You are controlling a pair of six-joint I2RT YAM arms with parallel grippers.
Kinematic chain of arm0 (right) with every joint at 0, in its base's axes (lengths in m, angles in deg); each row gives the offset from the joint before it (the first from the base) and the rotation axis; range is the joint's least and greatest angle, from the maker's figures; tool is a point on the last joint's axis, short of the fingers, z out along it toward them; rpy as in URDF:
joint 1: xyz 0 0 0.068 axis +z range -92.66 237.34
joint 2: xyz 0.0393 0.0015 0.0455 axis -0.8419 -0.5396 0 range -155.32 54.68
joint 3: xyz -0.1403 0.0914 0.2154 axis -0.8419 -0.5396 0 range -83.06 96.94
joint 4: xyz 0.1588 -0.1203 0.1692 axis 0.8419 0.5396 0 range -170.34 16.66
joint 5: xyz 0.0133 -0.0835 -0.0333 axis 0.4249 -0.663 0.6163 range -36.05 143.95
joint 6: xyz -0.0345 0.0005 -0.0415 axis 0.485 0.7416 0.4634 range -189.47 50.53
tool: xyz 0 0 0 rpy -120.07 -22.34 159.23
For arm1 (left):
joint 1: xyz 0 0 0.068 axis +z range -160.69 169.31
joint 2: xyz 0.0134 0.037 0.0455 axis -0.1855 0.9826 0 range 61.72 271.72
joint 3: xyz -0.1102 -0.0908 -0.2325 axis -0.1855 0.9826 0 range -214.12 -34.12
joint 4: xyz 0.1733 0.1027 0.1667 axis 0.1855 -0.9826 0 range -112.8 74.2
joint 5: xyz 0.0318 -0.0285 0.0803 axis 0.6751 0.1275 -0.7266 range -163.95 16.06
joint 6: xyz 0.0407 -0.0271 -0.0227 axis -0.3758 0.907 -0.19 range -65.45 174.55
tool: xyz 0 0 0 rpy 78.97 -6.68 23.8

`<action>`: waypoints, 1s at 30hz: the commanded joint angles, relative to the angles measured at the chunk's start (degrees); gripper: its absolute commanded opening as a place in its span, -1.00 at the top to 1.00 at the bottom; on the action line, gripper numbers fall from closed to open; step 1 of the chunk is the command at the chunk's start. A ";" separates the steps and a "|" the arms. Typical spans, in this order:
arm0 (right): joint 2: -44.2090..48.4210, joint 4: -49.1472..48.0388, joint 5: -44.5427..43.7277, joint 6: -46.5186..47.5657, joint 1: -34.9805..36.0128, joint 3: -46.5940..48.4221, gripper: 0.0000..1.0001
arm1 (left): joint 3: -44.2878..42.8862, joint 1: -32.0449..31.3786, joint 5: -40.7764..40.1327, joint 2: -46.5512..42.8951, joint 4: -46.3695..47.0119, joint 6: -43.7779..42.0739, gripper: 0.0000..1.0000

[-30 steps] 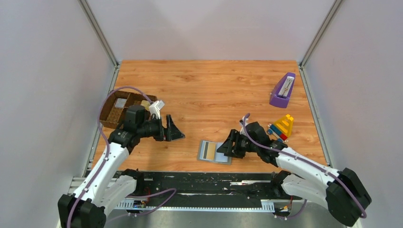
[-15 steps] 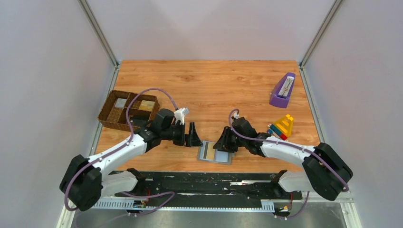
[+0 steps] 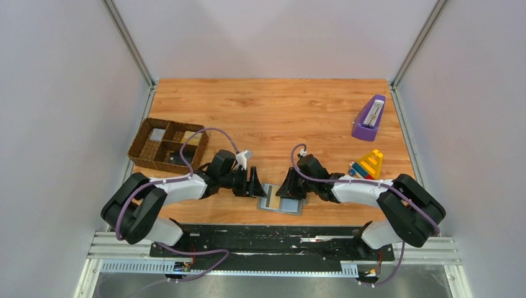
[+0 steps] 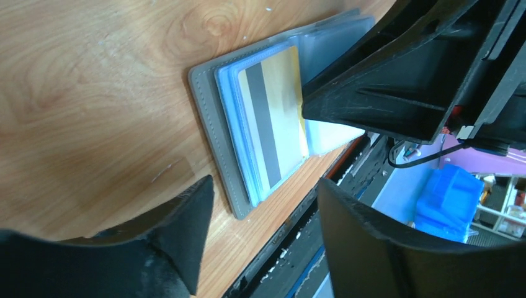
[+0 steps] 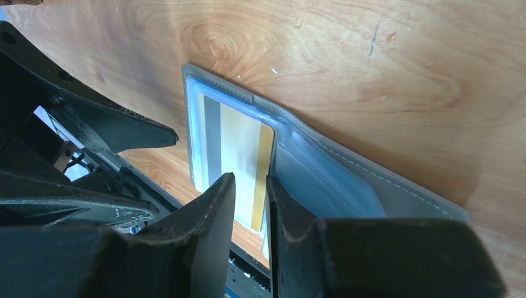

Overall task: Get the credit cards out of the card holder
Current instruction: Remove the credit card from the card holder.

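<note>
- card holder [image 3: 289,205] lies open and flat on the counter [image 3: 273,118], pale blue inside up, lower centre of the top view, near the front edge
- gold card [image 4: 285,115] with a dark stripe sits in the holder's left panel, apparently behind a clear window
- right panel shows only pale blue pocket; contents unreadable
- right pincer [image 3: 286,188] is down over the holder's middle, tips at the gold card's inner edge
- its fingers [image 5: 214,223] are nearly together, with a thin gap and the card edge showing through it
- can't tell whether it pinches the card or just rests there
- left pincer [image 3: 255,184] sits low at the holder's left edge, fingers [image 4: 186,226] well apart, nothing gripped
- can't tell whether the left tips touch the holder
- the two pincers face each other across the holder
- brown divided tray [image 3: 138,149] at middle left of the top view, well apart from the holder
- purple wedge [image 3: 368,118] at upper right
- yellow-topped toy [image 3: 368,164] just beyond the right arm, mid right
</note>
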 commanded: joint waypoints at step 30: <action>1.20 -6.22 -3.72 2.08 0.57 -1.71 0.63 | -3.31 -3.17 2.32 11.05 6.94 -1.15 0.71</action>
